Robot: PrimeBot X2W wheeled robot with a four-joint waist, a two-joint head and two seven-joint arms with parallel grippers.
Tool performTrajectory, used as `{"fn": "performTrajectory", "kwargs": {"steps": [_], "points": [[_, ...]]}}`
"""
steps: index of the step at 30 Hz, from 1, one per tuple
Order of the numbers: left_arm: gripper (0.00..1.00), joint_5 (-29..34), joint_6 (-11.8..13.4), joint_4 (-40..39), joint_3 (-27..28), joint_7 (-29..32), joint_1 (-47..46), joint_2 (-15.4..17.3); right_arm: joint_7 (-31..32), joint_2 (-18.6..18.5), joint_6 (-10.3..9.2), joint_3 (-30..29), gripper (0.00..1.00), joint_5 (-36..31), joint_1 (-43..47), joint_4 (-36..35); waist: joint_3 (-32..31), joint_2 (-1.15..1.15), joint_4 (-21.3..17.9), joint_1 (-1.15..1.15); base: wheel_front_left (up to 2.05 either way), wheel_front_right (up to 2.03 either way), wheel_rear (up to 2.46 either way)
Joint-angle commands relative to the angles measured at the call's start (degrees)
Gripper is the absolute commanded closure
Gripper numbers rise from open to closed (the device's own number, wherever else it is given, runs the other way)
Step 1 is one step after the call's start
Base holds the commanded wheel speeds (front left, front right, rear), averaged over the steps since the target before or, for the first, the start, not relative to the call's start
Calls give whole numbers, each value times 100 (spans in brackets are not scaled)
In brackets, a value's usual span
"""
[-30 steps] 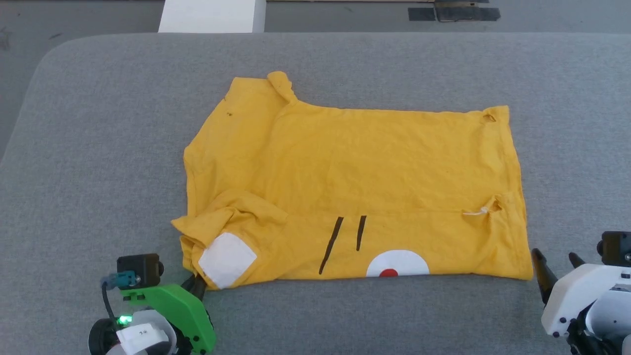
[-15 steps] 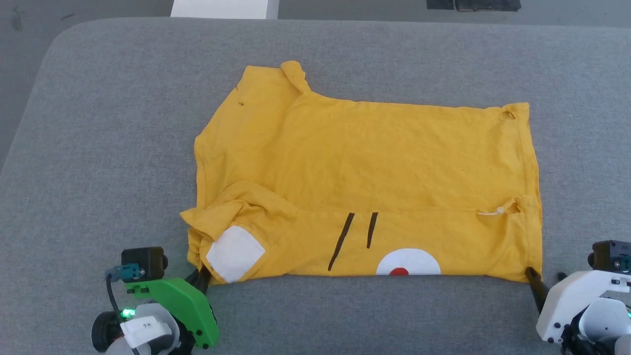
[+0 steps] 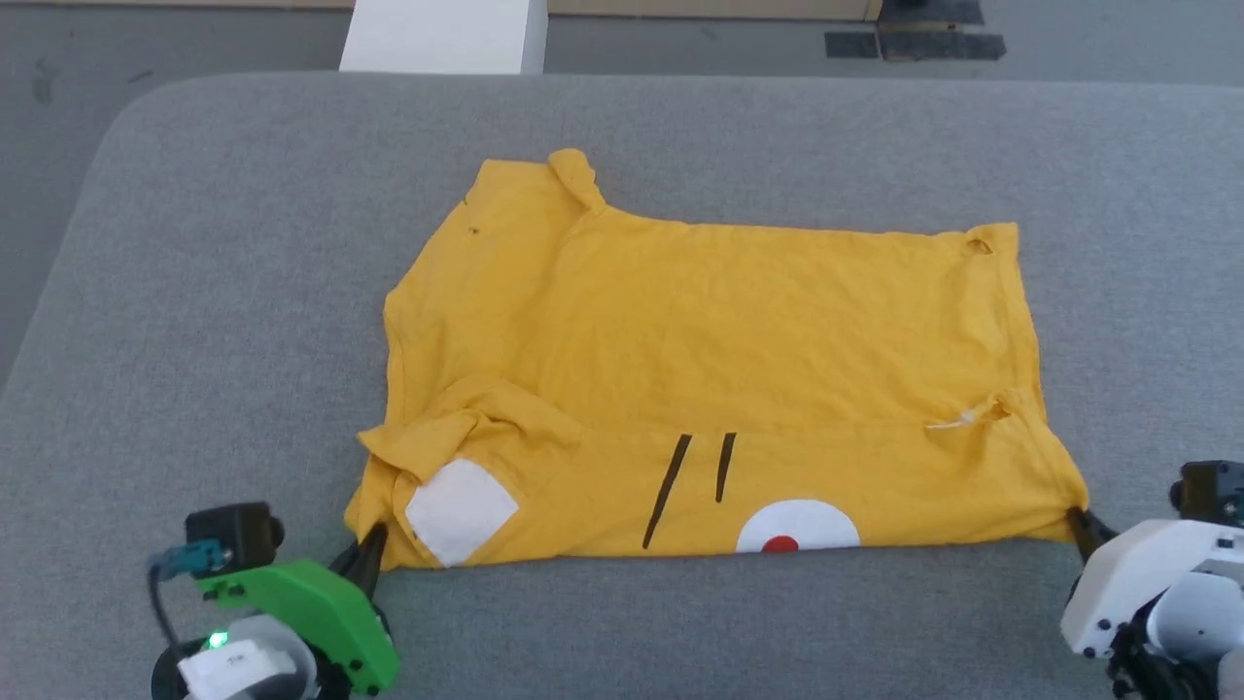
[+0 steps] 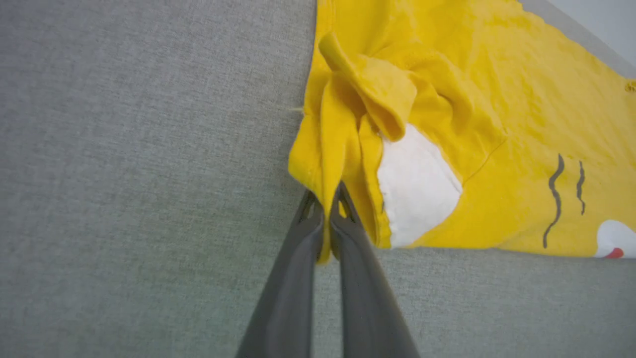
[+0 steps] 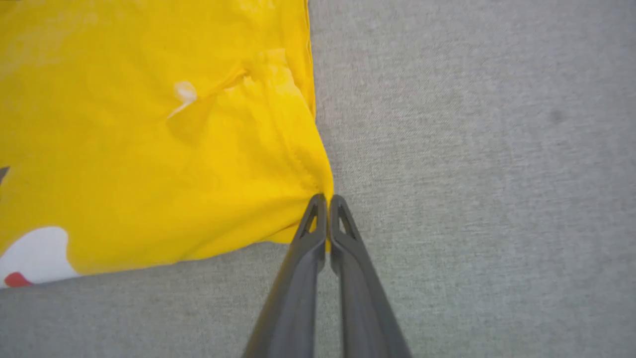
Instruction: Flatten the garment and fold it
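the shirt (image 3: 700,340) lies folded on the grey desk (image 3: 194,292). the left end effector (image 4: 328,199) is closed on its near left corner, and the right end effector (image 5: 328,199) is closed on the near right corner.

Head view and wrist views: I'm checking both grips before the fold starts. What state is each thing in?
garment: spread on the grey surface, near edge folded over, print partly showing, not yet fully flat.
near-left sleeve: bunched and wrinkled.
left gripper: shut on the garment's near-left corner.
right gripper: shut on the garment's near-right corner.
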Motion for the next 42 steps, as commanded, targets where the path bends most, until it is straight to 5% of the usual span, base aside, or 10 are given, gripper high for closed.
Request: {"fn": "performTrajectory", "kwargs": {"steps": [1, 10, 17, 18, 19, 20, 31, 36, 42], "points": [[100, -82, 33, -109, 76, 22, 168, 40, -57, -5, -10, -71, 100, 39, 1, -147, -187, 0, -78, 0, 0, 0, 0], [100, -373, 245, -857, 308, 214, 1298, 76, 268, -5, -10, -406, 100, 397, 776, -1134, -776, 0, -200, 0, 0, 0, 0], [100, -440, 286, -926, 206, 158, 1513, -101, 343, -5, -10, -466, 100, 559, 1175, -1258, -794, 0, -193, 0, 0, 0, 0], [20, -437, 282, -845, 174, 146, 1483, -129, 300, -5, -10, -442, 69, 545, 1185, -1190, -788, 0, -192, 0, 0, 0, 0], [0, -438, 255, -746, 115, 165, 1451, -148, 250, -5, -10, -425, 33, 536, 1179, -1104, -780, 0, -191, 0, 0, 0, 0], [0, -458, 241, -664, 91, 163, 1416, -180, 217, -5, -10, -416, 0, 526, 1165, -1033, -776, 0, -189, 0, 0, 0, 0], [0, -432, 260, -153, 145, -137, 1237, -235, -151, -5, -10, -282, 0, 636, 906, -552, -736, 0, -163, 0, 0, 0, 0], [0, 234, 355, -871, 486, -1626, 1011, -160, -980, -5, -10, -219, 0, 378, 693, -1319, -674, 0, -103, 0, 0, 0, 0], [0, 1102, 200, -1191, 212, -3085, 828, -263, -2129, -5, -10, 127, 0, -84, 635, -1797, -612, 0, -76, 0, 0, 0, 0]]}}
